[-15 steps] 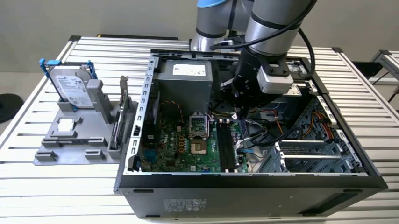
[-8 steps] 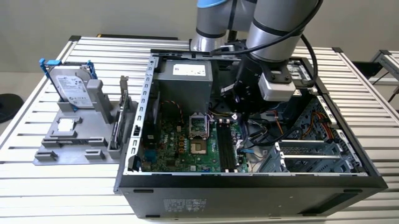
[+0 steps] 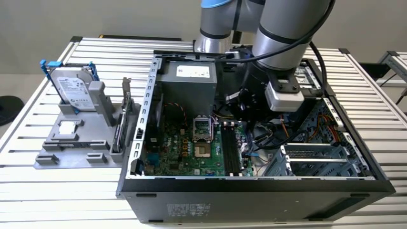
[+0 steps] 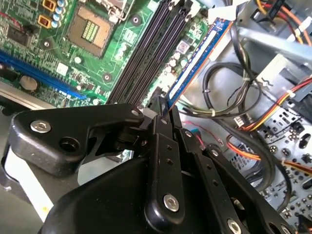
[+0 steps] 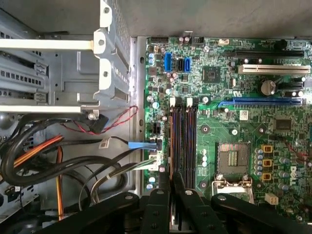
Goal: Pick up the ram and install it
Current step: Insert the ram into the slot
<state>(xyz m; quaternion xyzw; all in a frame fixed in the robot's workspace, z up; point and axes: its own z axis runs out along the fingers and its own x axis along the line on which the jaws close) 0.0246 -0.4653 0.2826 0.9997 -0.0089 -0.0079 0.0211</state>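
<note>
The pincer (image 4: pixel 165 113) is clamped tight on one end of the ram (image 4: pixel 197 61). The ram is a thin blue stick, held up in the air just beside the long black slots (image 4: pixel 146 58) on the green board (image 4: pixel 97 68). The open computer case (image 3: pixel 254 186) sits on the table (image 3: pixel 76 176).

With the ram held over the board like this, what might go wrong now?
1. The claw grips the ram only at one end, so the stick may tilt or slip.
2. The ram hangs beside the black memory slots, not over one; pressing down here might hit the green board.
3. Loose cables lie close by and may catch.
</note>
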